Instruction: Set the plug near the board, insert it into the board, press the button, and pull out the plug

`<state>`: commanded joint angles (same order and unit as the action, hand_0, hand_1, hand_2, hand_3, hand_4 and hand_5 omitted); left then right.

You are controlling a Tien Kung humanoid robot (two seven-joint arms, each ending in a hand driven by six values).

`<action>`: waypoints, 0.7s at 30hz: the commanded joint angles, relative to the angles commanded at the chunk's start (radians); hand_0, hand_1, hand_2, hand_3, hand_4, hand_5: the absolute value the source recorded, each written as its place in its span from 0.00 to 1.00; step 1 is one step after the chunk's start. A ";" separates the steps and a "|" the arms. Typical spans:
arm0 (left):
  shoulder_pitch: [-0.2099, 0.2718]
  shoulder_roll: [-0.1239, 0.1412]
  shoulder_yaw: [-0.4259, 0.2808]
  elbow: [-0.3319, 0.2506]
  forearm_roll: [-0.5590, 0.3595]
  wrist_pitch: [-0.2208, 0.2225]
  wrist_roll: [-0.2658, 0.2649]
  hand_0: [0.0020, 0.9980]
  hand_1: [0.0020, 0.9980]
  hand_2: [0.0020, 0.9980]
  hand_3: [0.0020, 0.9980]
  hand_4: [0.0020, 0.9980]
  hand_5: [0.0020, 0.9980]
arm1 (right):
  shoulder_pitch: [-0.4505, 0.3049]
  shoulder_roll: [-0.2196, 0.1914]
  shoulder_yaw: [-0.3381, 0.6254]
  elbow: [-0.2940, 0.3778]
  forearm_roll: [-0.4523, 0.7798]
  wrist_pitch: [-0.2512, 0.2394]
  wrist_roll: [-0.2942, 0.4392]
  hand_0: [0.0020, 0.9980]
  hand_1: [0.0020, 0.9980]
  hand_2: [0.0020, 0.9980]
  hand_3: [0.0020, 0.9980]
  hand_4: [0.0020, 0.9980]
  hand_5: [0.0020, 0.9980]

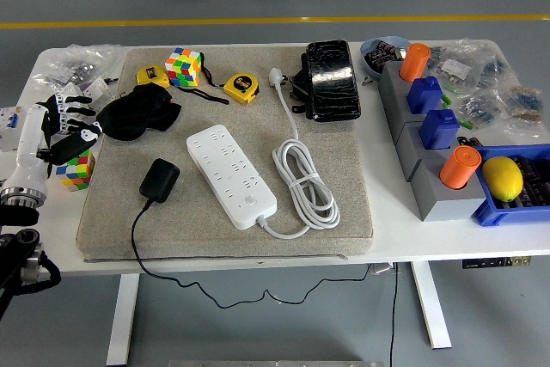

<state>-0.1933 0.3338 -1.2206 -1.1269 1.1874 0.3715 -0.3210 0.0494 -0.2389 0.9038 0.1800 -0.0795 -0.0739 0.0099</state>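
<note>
Head view, left hand (64,126) fingers spread (holding nothing), far-left table edge; plug (159,180) beside board (231,174); no legible writing

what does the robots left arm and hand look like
The left arm has a white tube-shaped forearm ending below in a ribbed silver metal collar, with black jointed parts beneath it at the picture's lower left. The left hand is black with white segments on its five fingers. The right arm is out of view.

My left robot hand (64,126) sits at the table's (391,199) left edge, a colour cube (76,168) right beneath it. Bare mat (185,212) lies open toward the black plug (159,180), with the dark cloth (137,115) crowding only the far side.
</note>
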 joint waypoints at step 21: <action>0.004 -0.005 -0.026 -0.061 0.011 -0.018 0.020 0.32 0.36 0.48 0.54 0.81 0.19 | 0.006 0.016 0.066 0.000 -0.023 -0.002 0.002 0.50 0.60 0.56 0.51 0.86 0.39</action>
<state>-0.1892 0.3284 -1.2468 -1.1881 1.1987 0.3539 -0.3012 0.0559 -0.2229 0.9696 0.1800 -0.1028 -0.0757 0.0124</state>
